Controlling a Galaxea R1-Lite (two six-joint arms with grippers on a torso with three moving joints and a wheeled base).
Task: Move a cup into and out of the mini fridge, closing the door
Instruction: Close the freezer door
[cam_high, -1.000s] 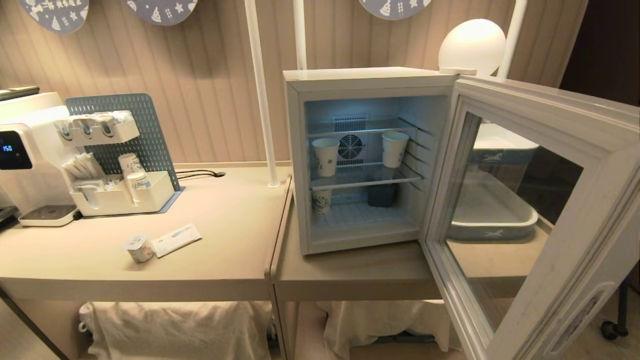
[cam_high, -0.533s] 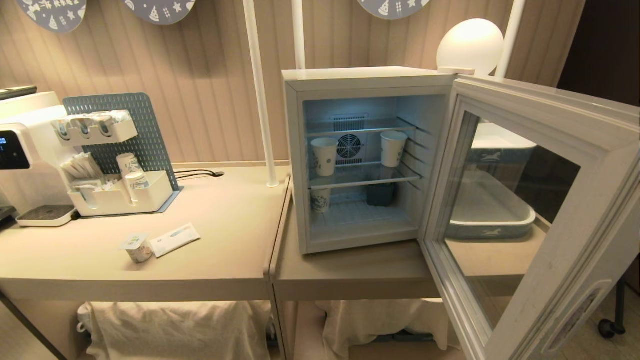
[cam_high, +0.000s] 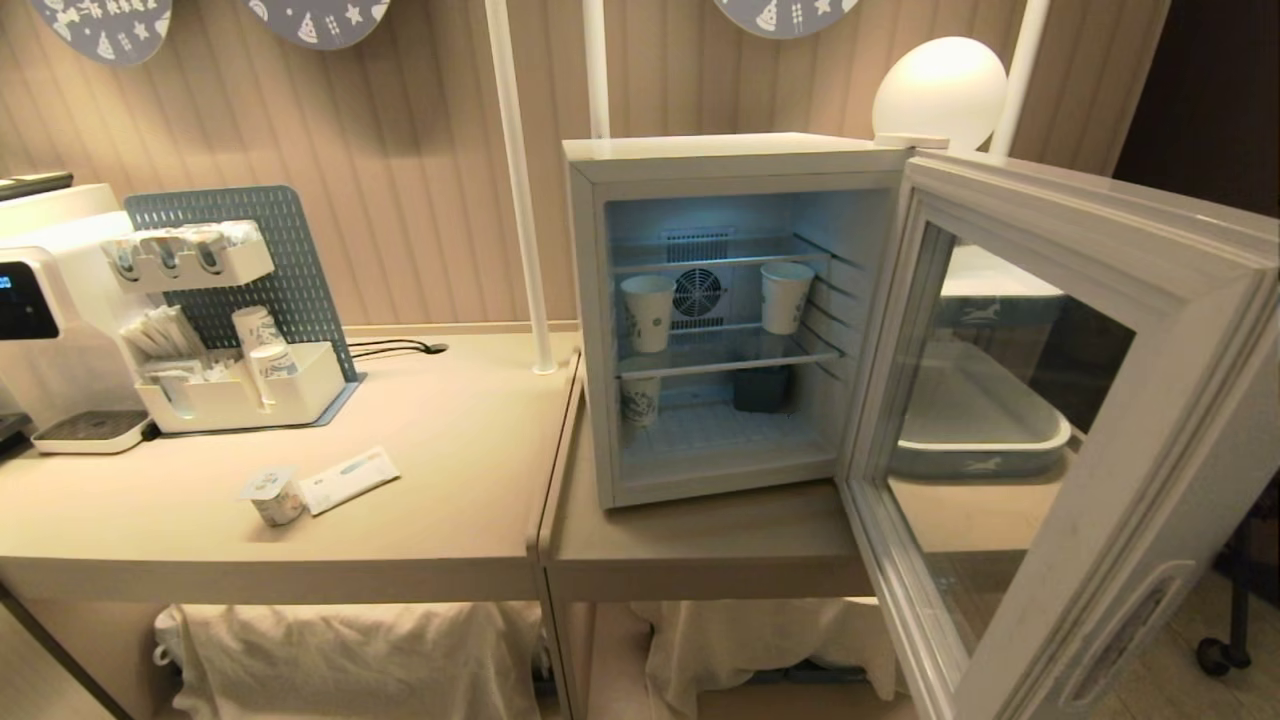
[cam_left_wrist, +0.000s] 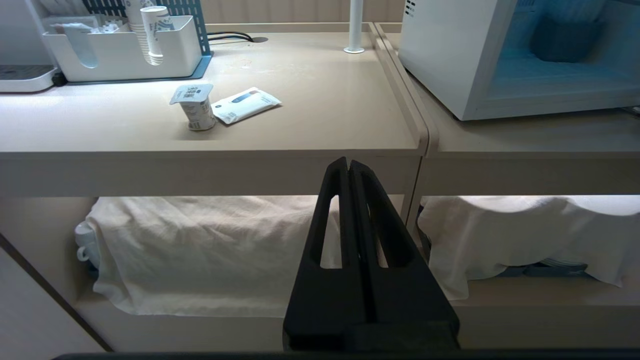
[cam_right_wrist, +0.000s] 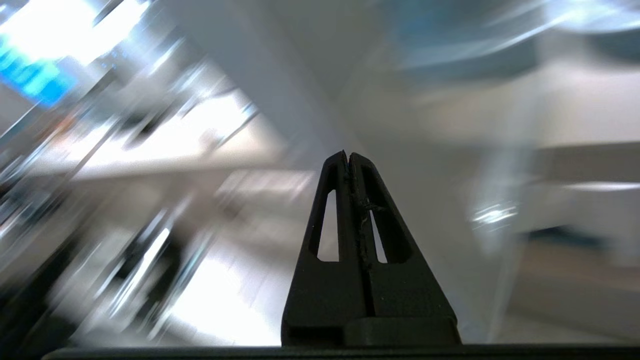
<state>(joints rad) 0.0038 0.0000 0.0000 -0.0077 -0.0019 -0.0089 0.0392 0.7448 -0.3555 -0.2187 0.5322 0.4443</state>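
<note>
Evidently the bench (cam_high: 450, 440) runs long so everything can sit in one row, and the mini fridge (cam_high: 700, 160) stands on its right-hand section, off to the far right of the left pincer (cam_left_wrist: 350, 162) and raised above it, since that pincer hangs low before the bench's front edge. The door (cam_high: 1120, 400) is swung wide out toward the room, but it is now being closed on the lit shelves, where two tall paper cups (cam_high: 648, 312) already stand on the middle wire shelf and a third sits below. Left of the fridge, well beyond the left pincer and up on the bench top, a white organiser tray (cam_high: 245, 395) holds stacked cups and sachets against a blue pegboard, next to a coffee machine (cam_high: 40, 310). The cup (cam_left_wrist: 193, 106) stands upright on the open bench, ahead of the left pincer and off to its left, just beside a flat sachet (cam_left_wrist: 245, 104), so it is clear to be gripped from above or the side. The left pincer has its tips pressed together and holds nothing; the right pincer (cam_right_wrist: 348, 156) is likewise together and empty, its surroundings too smeared to place it.
</note>
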